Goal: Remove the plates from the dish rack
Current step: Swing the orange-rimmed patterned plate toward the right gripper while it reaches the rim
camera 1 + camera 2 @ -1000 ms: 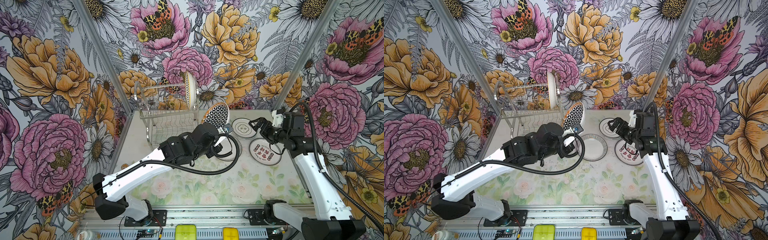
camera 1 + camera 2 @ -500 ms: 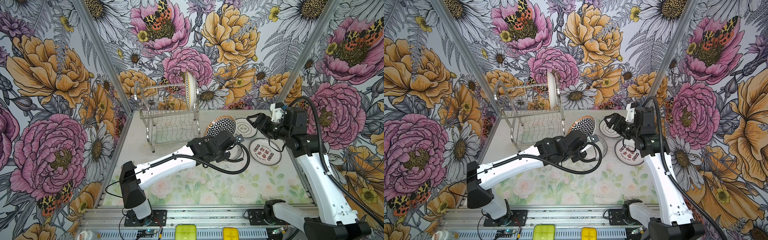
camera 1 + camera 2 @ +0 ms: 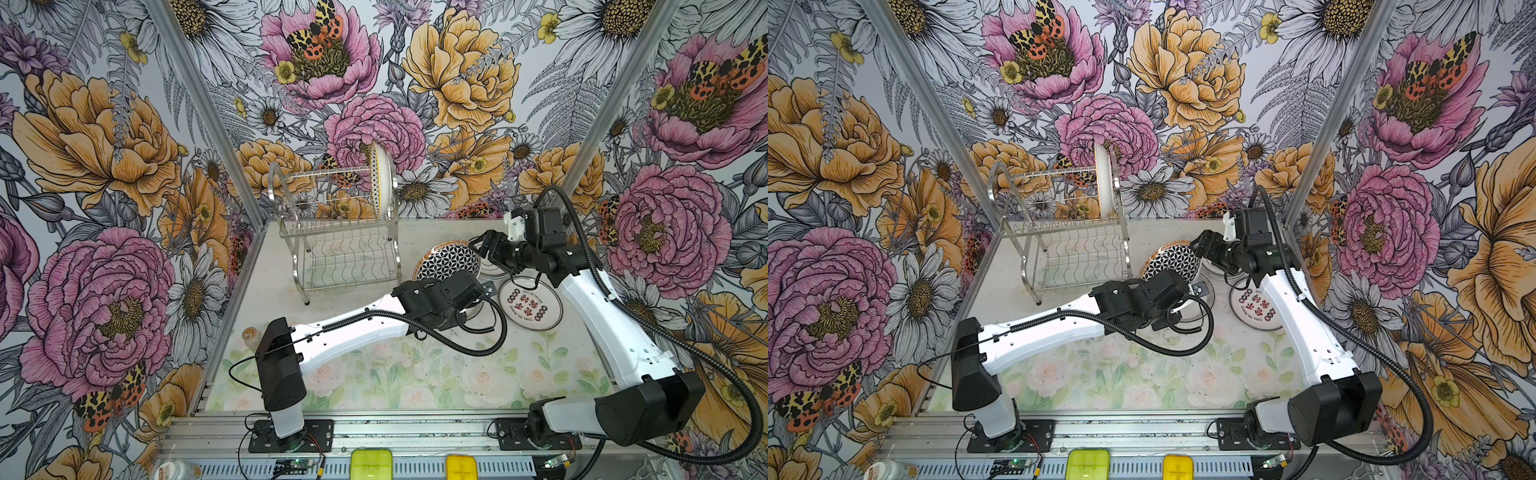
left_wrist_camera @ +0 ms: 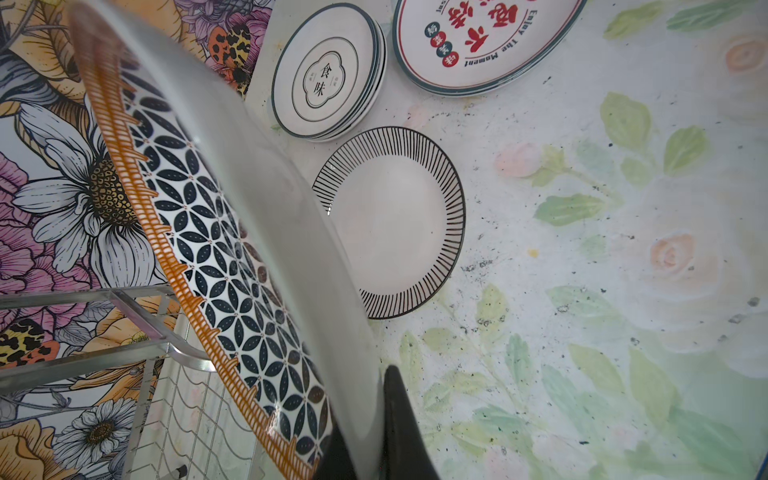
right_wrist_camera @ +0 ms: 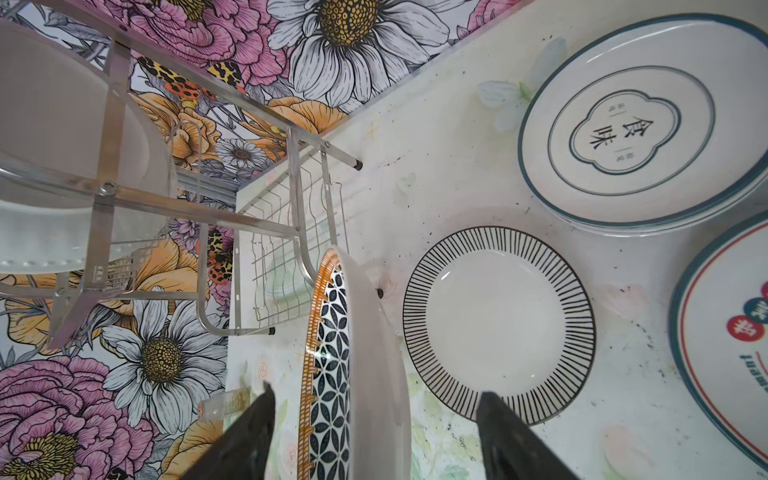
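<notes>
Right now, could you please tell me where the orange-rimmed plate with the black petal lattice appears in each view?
In a top view: the petal-lattice plate, tilted, just right of the dish rack.
In a top view: the same spot.
Left wrist: close up, a diagonal band between rack and striped plate.
Right wrist: edge-on, between rack and striped plate.
Shared landmark: the dish rack, in all four.
</notes>
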You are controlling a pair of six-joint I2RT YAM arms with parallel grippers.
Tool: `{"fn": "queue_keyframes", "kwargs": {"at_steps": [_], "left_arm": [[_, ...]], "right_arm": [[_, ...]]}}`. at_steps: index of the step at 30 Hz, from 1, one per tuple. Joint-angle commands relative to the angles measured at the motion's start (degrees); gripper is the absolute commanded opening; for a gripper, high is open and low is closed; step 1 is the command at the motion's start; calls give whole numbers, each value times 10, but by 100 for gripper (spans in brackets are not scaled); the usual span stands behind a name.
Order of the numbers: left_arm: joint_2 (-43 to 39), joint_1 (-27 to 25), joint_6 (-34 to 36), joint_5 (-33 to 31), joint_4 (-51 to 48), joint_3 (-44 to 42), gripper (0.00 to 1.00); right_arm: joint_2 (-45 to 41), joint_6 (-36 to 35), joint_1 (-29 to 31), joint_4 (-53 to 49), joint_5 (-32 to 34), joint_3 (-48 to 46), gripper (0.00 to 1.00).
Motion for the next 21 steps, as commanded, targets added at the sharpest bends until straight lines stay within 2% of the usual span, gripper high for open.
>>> {"fn": "queue_keyframes", "kwargs": {"at_steps": [1, 19, 21], "left_arm": [[1, -4, 22, -66, 48, 37, 0], [23, 0, 38, -71, 50, 57, 0], [45, -1, 39, -72, 50, 60, 0]], "right_arm": [[10, -20, 11, -14, 12, 3, 75], [50, -47, 41, -38, 12, -41, 41], [49, -46, 42, -36, 12, -45, 37]]}}
